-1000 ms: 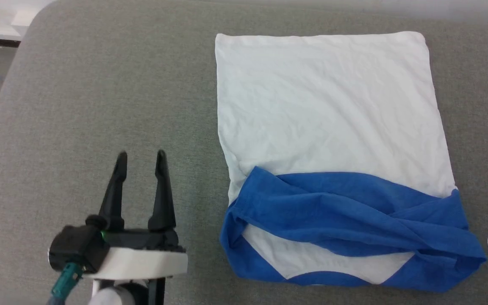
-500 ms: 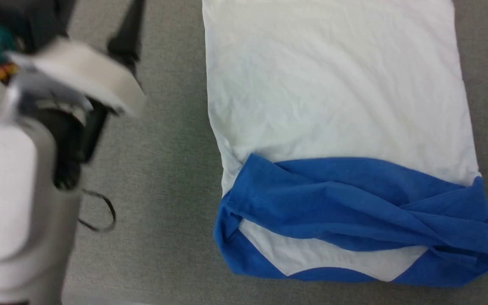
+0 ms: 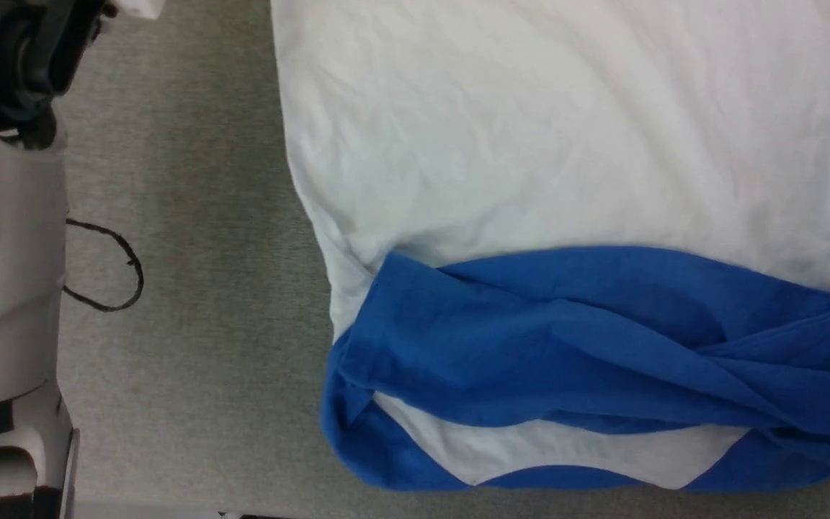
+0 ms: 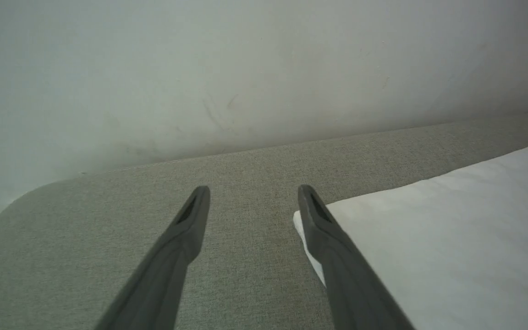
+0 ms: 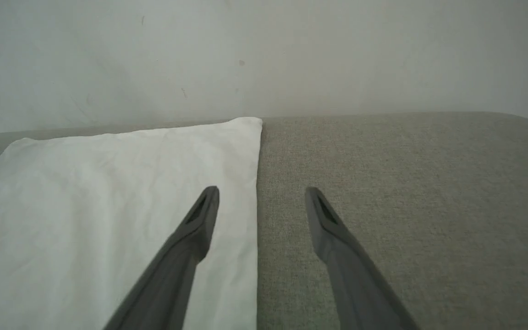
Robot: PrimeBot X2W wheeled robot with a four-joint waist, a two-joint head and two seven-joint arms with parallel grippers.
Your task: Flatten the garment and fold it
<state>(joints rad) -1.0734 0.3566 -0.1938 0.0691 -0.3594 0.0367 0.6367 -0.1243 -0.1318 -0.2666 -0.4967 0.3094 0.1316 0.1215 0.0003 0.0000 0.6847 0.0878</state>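
1. Nearest the robot, the garment (image 3: 573, 166) lies flat on the grey table (image 3: 192, 288). Its blue sleeves (image 3: 588, 339) are crossed over the near end in a rumpled band.
2. At the head view's left edge the pale left forearm (image 3: 4, 238) reaches out beside the cloth, a black cable (image 3: 116, 274) looping off it.
3. Beyond the band, the white body spreads smooth with light creases.
4. At the far left corner, the left gripper (image 4: 254, 189) has its fingers spread and empty, one over the corner and one over bare table.
5. On the far right, the right gripper (image 5: 262, 189) is likewise spread and empty, straddling the side edge short of the corner.
6. The step appears to be taking the far hem to fold it back. It would go best if the right gripper advances to its corner, both pinch every layer, then lift level, keeping the hem taut.
7. Farthest is a plain wall (image 4: 245, 68).
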